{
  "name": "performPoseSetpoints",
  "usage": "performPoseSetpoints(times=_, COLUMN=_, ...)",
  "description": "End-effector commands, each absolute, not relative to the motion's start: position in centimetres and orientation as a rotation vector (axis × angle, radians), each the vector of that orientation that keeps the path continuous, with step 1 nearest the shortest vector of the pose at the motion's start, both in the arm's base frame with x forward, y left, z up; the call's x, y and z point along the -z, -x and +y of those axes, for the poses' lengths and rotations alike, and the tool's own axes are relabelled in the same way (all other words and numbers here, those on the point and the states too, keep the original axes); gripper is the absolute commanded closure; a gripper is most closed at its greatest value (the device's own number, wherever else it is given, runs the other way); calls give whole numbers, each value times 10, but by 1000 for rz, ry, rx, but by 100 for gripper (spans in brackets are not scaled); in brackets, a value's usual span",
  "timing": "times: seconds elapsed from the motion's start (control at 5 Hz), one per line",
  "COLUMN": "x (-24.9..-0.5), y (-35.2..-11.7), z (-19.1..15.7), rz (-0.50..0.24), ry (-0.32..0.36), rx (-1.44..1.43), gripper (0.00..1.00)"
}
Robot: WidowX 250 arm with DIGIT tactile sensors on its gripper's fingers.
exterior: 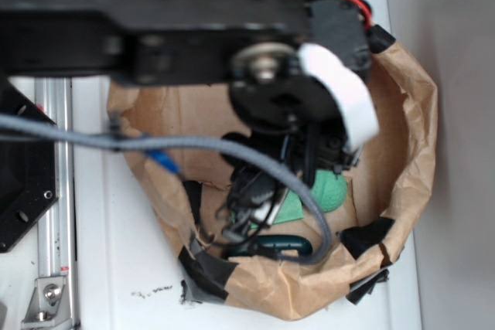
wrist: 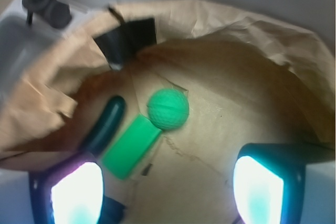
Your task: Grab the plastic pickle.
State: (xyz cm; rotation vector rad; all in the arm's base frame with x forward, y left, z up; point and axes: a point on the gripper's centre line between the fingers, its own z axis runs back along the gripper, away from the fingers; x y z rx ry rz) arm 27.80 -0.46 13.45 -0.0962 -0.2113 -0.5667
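I've got the fingers (wrist: 167, 192) spread wide and empty above the paper bag (wrist: 252, 51), with the plastic pickle (wrist: 105, 124) untouched on its floor, just beside the green block (wrist: 131, 145), so lining up, descending and clenching remain.

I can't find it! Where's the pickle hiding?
In the wrist view, the plastic pickle lies left in the paper bag, beside the green block, near the ball.
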Motion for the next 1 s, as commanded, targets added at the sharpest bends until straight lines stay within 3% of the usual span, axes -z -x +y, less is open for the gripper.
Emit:
performPoseSetpoints(times=0.0, x=-103, y=-279, z=-21, rz=-177, ry=36, rx=705, gripper=0)
performPoseSetpoints(times=0.2, x=-84, y=-272, z=-45, rz=-113, ry=39, rx=737, gripper=0)
performPoseSetpoints(times=0.4, x=-86, y=-273, z=-55, rz=-119, ry=124, rx=674, gripper=0)
performPoseSetpoints(times=0.8, x=-84, y=-274, z=-66, rz=-113, ry=101, rx=556, gripper=0)
